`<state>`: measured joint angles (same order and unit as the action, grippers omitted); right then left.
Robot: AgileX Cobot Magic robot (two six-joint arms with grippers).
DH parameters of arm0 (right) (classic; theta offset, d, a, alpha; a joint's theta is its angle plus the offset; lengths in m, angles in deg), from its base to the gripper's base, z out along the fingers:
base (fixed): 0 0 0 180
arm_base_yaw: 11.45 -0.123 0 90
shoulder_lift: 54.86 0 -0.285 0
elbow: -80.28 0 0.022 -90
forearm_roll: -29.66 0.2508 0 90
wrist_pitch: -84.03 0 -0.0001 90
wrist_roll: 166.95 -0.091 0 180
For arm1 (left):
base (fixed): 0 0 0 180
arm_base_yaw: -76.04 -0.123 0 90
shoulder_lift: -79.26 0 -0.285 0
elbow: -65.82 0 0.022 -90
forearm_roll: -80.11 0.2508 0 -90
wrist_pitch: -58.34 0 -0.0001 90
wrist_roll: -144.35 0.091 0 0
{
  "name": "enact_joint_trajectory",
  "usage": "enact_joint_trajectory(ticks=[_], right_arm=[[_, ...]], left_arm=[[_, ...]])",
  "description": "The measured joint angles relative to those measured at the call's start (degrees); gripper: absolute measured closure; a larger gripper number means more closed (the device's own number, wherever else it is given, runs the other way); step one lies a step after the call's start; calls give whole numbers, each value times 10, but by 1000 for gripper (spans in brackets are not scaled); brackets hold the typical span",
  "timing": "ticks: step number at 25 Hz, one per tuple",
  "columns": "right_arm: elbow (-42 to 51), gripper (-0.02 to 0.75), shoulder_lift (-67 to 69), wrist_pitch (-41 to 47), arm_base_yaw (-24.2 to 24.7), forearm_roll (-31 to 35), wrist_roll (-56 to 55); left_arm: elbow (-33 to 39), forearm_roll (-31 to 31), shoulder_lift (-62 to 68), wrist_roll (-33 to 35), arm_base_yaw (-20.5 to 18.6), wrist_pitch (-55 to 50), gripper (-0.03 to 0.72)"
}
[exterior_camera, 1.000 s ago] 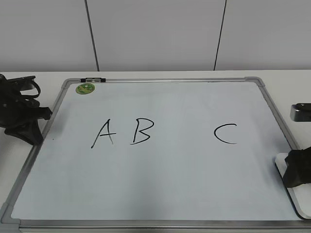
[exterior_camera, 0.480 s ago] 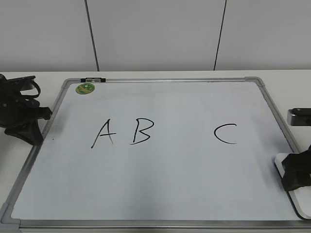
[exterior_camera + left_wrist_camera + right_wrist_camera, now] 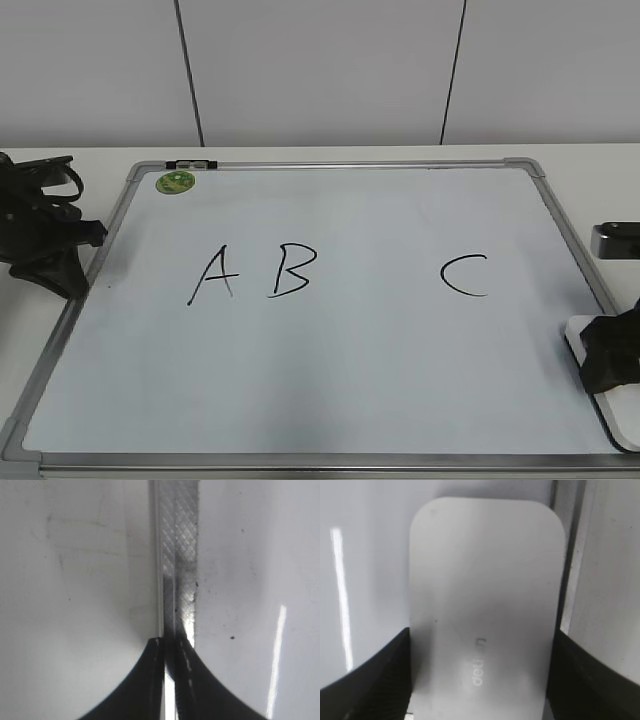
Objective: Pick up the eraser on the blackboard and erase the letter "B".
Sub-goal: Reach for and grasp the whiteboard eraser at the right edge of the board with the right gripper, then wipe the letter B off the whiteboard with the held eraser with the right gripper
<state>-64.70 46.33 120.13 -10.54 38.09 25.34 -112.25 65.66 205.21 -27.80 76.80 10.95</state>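
Note:
The blackboard (image 3: 400,380) is a white board with a grey frame, lying flat on the table. The black letter "B" (image 3: 293,270) is left of its middle. The white eraser (image 3: 620,422) lies at the board's right edge, over the frame. My right gripper (image 3: 610,360) is down over it. In the right wrist view the eraser (image 3: 485,570) fills the gap between the right gripper's (image 3: 482,632) fingers, which touch both long sides. My left gripper (image 3: 85,240) rests by the board's left frame; in the left wrist view the left gripper (image 3: 170,642) is shut and empty over the frame strip (image 3: 180,540).
The black letter "A" (image 3: 213,275) is just left of the "B", and the letter "C" (image 3: 465,275) is to the right. A small round green magnet (image 3: 175,182) sits at the board's top left corner. A grey-and-black part (image 3: 618,240) shows at the right edge.
My right gripper has dropped lower onto the eraser at the board's right edge, then held still. The left arm and the letters have not changed.

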Motion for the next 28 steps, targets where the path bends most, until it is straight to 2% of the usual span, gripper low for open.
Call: enact_joint_trajectory(ticks=[10,15,28], right_arm=[[1,194,-65,13,0,1,0],[-5,194,-96,39,0,23,7],[-124,194,-104,158,-11,73,22]], left_arm=[[0,0,0,0,0,0,678],[0,0,0,0,0,0,678],[0,0,0,0,0,0,678]])
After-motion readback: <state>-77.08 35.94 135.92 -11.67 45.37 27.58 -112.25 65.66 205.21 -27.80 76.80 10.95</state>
